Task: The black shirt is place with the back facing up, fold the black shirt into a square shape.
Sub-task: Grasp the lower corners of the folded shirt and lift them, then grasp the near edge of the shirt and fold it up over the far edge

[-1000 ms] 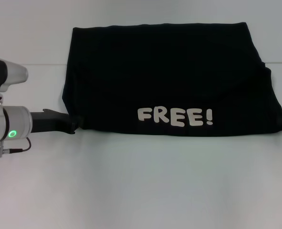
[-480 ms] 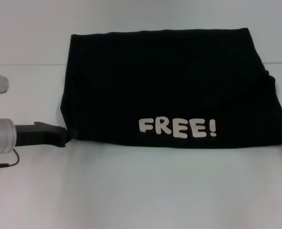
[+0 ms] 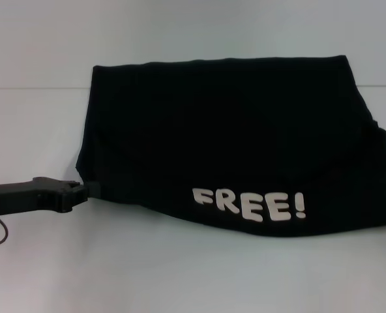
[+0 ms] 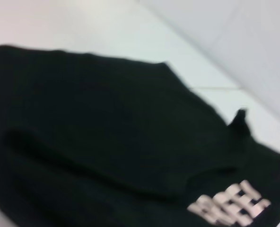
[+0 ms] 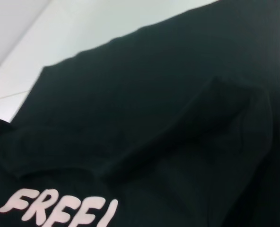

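Note:
The black shirt lies folded across the white table, its cream "FREE!" print facing up near the front edge. At the shirt's near left corner, my left gripper is shut on the fabric and holds it low over the table. My right gripper is outside the head view, past the right border. In the left wrist view a dark peak of cloth rises from the shirt's opposite side. A raised fold of the shirt fills the right wrist view.
Bare white table stretches in front of the shirt and to its left. A pale wall rises behind the table's far edge.
The shirt's front edge with the print has been drawn toward me, and the left gripper went with it, nearer and higher. The arm's silver cuff has left the view.

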Available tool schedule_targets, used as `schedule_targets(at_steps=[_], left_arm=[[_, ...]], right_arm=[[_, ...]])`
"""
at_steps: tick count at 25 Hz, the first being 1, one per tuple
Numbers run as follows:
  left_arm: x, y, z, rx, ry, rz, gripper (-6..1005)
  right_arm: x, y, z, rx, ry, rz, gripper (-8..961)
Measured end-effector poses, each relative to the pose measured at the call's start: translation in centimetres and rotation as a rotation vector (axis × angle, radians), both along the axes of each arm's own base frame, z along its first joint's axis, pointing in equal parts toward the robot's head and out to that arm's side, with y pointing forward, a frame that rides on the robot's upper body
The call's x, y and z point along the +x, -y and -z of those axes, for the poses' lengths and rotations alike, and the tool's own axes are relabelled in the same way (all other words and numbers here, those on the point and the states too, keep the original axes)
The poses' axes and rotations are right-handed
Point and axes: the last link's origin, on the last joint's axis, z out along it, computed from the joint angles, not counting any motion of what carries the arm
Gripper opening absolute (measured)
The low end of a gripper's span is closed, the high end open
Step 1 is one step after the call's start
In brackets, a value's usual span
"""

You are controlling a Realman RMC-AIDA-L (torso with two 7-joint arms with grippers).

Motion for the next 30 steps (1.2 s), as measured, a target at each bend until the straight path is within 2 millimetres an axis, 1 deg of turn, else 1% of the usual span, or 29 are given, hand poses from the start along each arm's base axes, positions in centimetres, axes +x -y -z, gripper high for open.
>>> schedule_targets(at_steps=[7, 10, 14, 23, 25, 27, 28, 30], left_arm=[[-0.3, 1.7, -0.3, -0.027, 0.064, -0.005, 32], [-0.4, 2.2, -0.3, -0.040, 0.077, -0.010, 33], [-0.5, 2.9, 0.0, -0.065, 0.095, -0.010, 35], [-0.8, 4.8, 0.3, -0.117, 0.136, -0.015, 38], [-0.8, 5.0, 0.2, -0.118, 0.143, -0.018, 39], [-0.9, 4.9, 0.1, -0.107, 0.149, -0.022, 40], [-0.8, 4.8, 0.0, -0.100, 0.151, -0.022, 40], [-0.6, 3.8, -0.7, -0.063, 0.158, -0.020, 41]], right_arm=[[1.2, 3.2, -1.6, 0.003, -0.033, 0.004, 36], [1.4, 4.4, -2.0, 0.003, -0.041, 0.001, 35], [1.7, 5.8, -2.2, -0.011, -0.058, 0.006, 35], [2.5, 8.6, -1.8, -0.035, -0.091, 0.024, 35], [2.5, 9.0, -1.6, -0.036, -0.098, 0.018, 35], [2.4, 8.9, -1.8, -0.024, -0.101, 0.016, 34], [2.3, 8.7, -1.9, -0.015, -0.102, 0.011, 34], [2.0, 7.7, -2.3, 0.005, -0.103, -0.001, 34]])
